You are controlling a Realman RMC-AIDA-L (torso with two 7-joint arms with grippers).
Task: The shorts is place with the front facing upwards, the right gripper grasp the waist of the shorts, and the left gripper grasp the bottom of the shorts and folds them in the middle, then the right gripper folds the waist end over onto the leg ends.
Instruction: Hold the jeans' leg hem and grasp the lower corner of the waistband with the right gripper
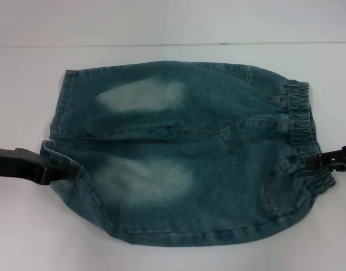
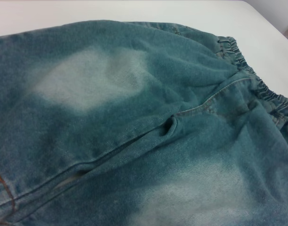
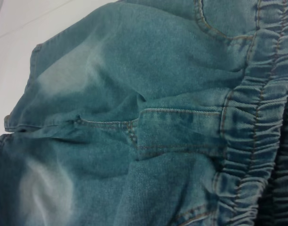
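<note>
The blue-green denim shorts (image 1: 178,152) lie front up on the white table, with pale faded patches on both legs. The bottom of the shorts (image 1: 61,107) points to the left and the gathered waist (image 1: 300,113) to the right. My left gripper (image 1: 63,168) comes in from the left edge and is shut on the near leg's hem. My right gripper (image 1: 310,164) reaches in from the right and is closing on the near part of the waistband. The left wrist view shows the crotch seam (image 2: 172,123) and waistband (image 2: 271,94) close up. The right wrist view shows the elastic band (image 3: 257,122).
The white table (image 1: 26,226) spreads around the garment, with bare surface in front, behind and on the left. Its far edge (image 1: 161,44) runs across the top of the head view. Nothing else lies on it.
</note>
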